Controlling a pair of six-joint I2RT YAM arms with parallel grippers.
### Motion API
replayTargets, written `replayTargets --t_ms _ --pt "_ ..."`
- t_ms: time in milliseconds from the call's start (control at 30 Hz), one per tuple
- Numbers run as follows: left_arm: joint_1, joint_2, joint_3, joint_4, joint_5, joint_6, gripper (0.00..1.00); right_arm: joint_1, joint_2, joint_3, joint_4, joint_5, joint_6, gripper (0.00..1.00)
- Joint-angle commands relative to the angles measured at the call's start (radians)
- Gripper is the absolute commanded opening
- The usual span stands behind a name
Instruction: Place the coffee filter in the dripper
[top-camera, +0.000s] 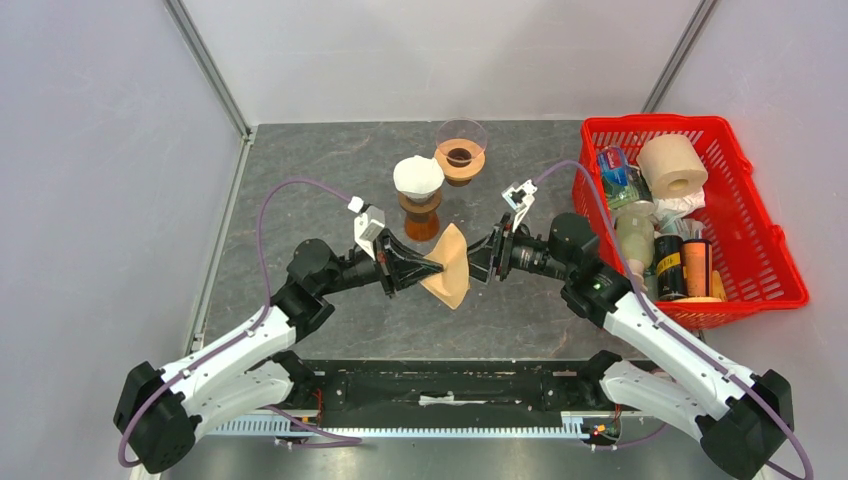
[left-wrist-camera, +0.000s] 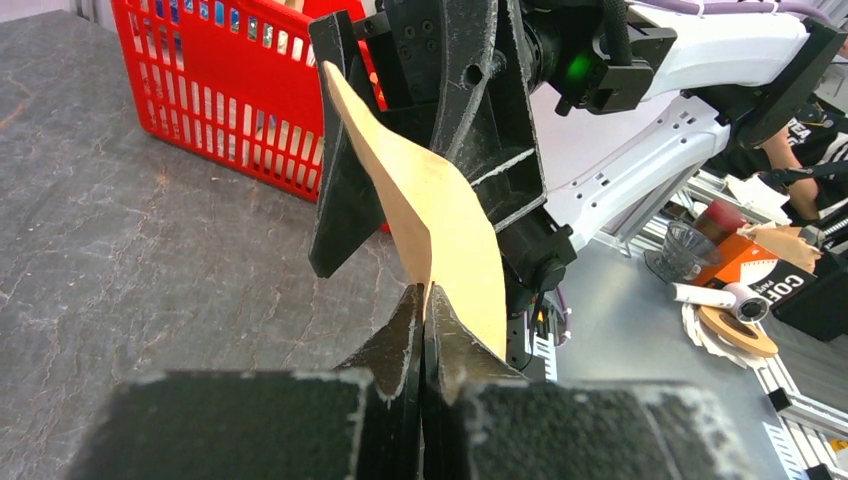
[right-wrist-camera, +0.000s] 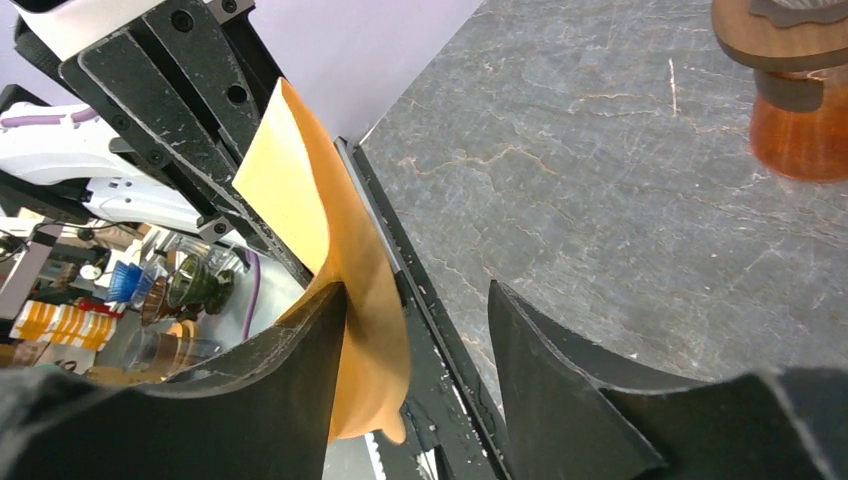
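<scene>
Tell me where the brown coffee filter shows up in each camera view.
Top external: brown coffee filter at centre, between both arms' jaws.
Left wrist: filter mid-frame, standing above the shut jaws at bottom.
Right wrist: filter left of centre, beside the jaw at picture left.
Shared landmark: the grey table, in all three.

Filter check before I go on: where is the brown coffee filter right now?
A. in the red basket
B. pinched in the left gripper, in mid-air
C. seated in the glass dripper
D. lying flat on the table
B: the left gripper is shut on the lower edge of the brown coffee filter, holding it in mid-air, while the right gripper has its jaws apart around the filter's other edge.
</scene>
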Motion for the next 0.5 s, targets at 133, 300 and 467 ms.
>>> replayTargets --t_ms 133,300,467 --pt "-0.003 -0.041 -0.018 0.09 -0.025 -0.033 0.02 -0.004 -0.015 -0.013 0.074 -0.03 0.041 0.59" --pt "-0.002 -0.06 -0.035 0.136 -0.036 -0.046 0.02 -0.004 -0.028 -0.027 0.082 -0.032 0.051 0.55" --pt "-0.003 -0.056 -0.036 0.148 -0.03 -0.052 0.02 -0.003 -0.021 -0.047 0.19 -0.099 0.092 0.46"
